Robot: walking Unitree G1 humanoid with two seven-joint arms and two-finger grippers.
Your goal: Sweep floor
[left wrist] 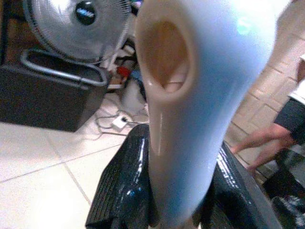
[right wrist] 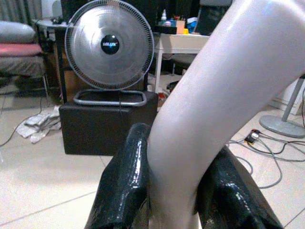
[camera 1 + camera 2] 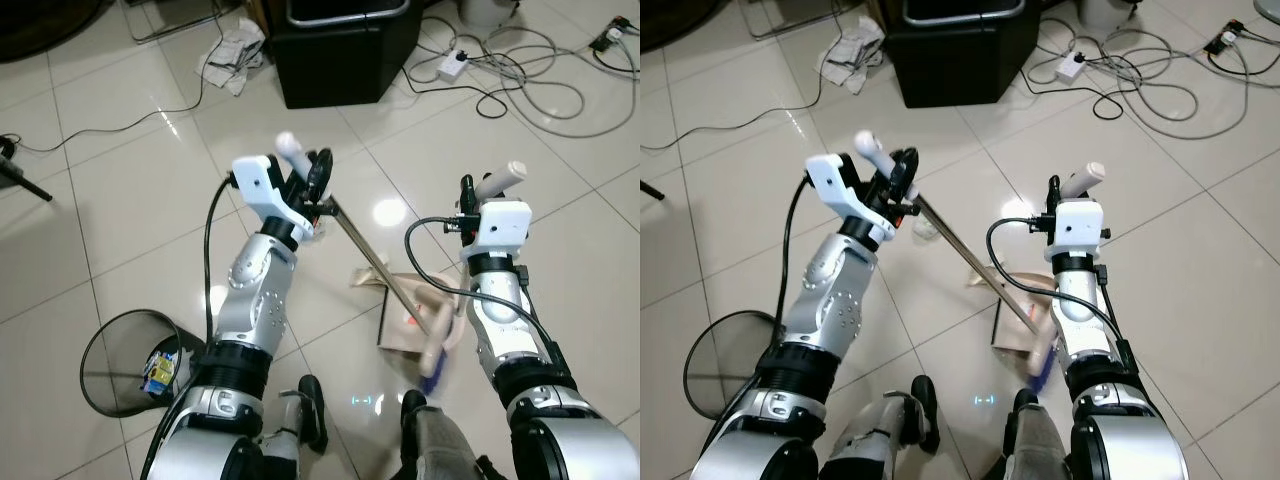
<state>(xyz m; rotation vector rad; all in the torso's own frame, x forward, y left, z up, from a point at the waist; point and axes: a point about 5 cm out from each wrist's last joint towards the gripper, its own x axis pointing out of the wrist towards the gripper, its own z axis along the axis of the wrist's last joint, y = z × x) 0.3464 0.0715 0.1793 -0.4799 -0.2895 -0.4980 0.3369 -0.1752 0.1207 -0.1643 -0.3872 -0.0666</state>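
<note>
My left gripper (image 3: 308,178) is shut on the white top end of a broom handle (image 3: 287,144). Its metal shaft (image 3: 375,260) slants down to the broom head (image 3: 437,345) on the tiles between my arms. In the left wrist view the black fingers (image 1: 119,186) clamp that white handle (image 1: 190,95). My right gripper (image 3: 478,195) is shut on another white handle (image 3: 503,179), seen close between the fingers (image 2: 121,181) in the right wrist view. A tan dustpan (image 3: 402,318) lies on the floor under the broom head, beside my right arm.
A wire waste bin (image 3: 125,365) with some litter stands at my left foot. Ahead is a black box (image 3: 345,50) carrying a fan (image 2: 109,45), with crumpled paper (image 3: 235,50) to its left. Cables (image 3: 535,75) and a power strip (image 3: 453,66) spread at the far right. A person's legs (image 1: 267,138) stand nearby.
</note>
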